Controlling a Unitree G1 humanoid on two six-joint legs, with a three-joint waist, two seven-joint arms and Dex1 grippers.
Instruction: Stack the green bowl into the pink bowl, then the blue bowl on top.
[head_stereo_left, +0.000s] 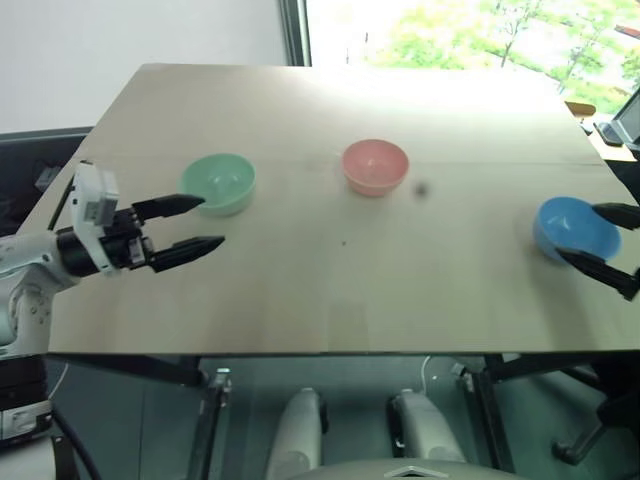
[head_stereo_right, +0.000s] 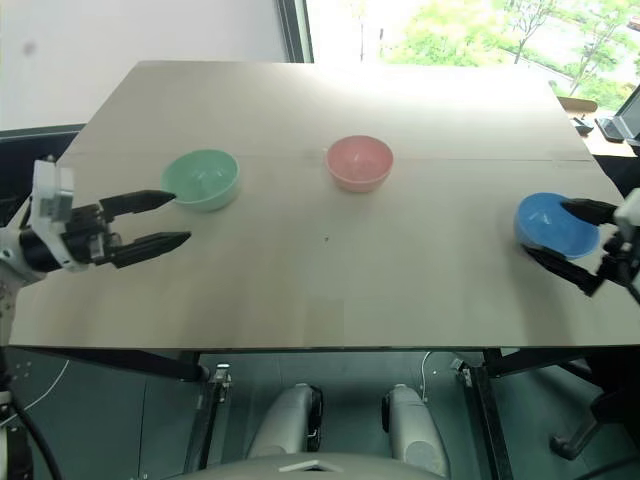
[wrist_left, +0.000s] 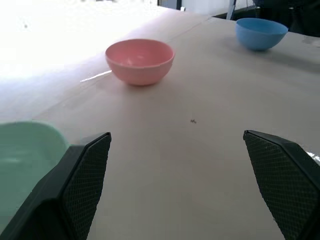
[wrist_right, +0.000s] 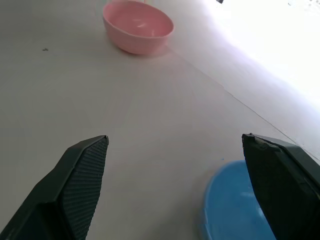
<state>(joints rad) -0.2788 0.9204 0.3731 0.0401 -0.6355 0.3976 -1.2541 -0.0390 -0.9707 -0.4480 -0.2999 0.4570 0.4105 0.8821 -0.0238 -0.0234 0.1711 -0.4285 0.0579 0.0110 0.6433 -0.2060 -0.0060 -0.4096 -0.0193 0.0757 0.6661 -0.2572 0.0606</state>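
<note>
1. I see the wooden table (head_stereo_left: 330, 290) filling the middle of the head views, with all three bowls upright on it and well apart from one another.
2. The green bowl (head_stereo_left: 219, 183) sits at the left of centre in the left eye view, the pink bowl (head_stereo_left: 375, 166) just above the middle of the frame, and the blue bowl (head_stereo_left: 574, 227) at the far right edge.
3. My left gripper (head_stereo_left: 190, 224) reaches in from the left side of the frame with its two black fingers spread wide. The upper finger's tip lies over the near rim of the green bowl; the lower one hangs over bare table. It grips nothing.
4. In the left wrist view the green bowl shows beside one finger, with the pink and blue bowls farther off.
5. My right gripper (head_stereo_right: 561, 233) comes in from the right edge, fingers spread apart, one of them over the blue bowl. I cannot tell whether they touch it.
</note>
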